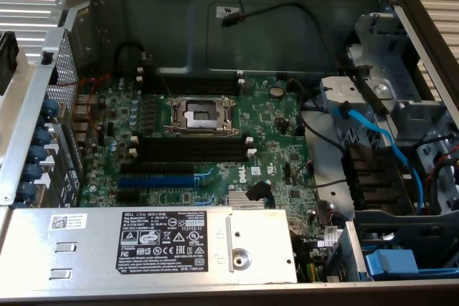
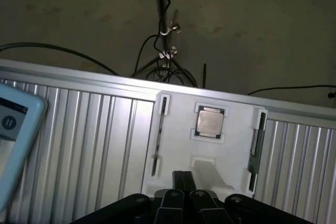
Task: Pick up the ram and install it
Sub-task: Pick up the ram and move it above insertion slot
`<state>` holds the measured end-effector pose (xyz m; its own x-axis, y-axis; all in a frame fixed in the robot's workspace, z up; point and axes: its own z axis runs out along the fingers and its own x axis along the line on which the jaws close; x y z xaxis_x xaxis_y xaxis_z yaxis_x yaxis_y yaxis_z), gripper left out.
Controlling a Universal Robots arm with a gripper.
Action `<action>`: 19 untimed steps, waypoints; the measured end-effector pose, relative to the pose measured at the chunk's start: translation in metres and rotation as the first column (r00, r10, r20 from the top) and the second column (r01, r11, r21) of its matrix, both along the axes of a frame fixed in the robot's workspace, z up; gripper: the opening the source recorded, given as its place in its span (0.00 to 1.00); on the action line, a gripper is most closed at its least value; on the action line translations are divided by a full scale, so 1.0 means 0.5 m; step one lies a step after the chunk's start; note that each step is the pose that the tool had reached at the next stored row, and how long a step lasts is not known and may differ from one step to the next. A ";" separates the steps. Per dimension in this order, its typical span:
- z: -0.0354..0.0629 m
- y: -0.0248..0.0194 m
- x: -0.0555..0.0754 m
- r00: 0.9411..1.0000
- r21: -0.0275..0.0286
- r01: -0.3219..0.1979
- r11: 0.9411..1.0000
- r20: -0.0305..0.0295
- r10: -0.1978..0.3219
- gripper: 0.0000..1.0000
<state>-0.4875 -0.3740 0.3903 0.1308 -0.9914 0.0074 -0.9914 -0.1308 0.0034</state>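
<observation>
The black pincer (image 2: 184, 182) is closed tight and holds nothing. It hangs over the near edge of a flat white plastic tray (image 2: 178, 129).

In the wrist view, a light blue thing with round corners (image 2: 13, 129) sits at one side on a ribbed silver metal top (image 2: 94, 140). The tray lies on that top. A square silver chip (image 2: 210, 123) sits in the tray's middle. The ram (image 2: 255, 145), a long thin dark green stick, lies in a slot on one side of the tray. Its long way runs the same way as the ribs, from the pincer's side toward the dark grey floor (image 2: 79, 14). Black wires (image 2: 157, 61) trail on that floor.

In the exterior view, an open grey metal computer case (image 1: 179, 12) holds a green board (image 1: 287, 127). Long black memory slots (image 1: 190, 150) lie across it. Bright blue cables (image 1: 387, 141) curl at the exterior view's right.
</observation>
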 end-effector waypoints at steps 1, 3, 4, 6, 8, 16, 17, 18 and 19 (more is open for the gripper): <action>0.000 0.0000 0.000 1.000 0.000 0.000 1.000 0.000 0.000 0.10; 0.000 -0.0001 0.000 1.000 0.000 0.000 1.000 0.000 0.000 0.10; 0.000 -0.0001 0.000 1.000 0.000 0.000 1.000 0.000 0.000 0.10; 0.000 -0.0001 -0.001 1.000 0.000 0.000 1.000 0.000 0.000 0.10; 0.000 0.0000 -0.002 1.000 0.000 0.000 1.000 0.000 0.000 0.10; -0.008 -0.0001 -0.005 1.000 0.000 0.000 1.000 0.000 0.000 0.10; -0.010 -0.0001 -0.005 1.000 0.000 0.000 1.000 0.001 0.000 0.10; -0.012 -0.0001 -0.006 1.000 0.000 0.000 1.000 0.000 0.000 0.10; -0.013 -0.0001 -0.006 1.000 0.000 0.000 1.000 0.000 0.000 0.10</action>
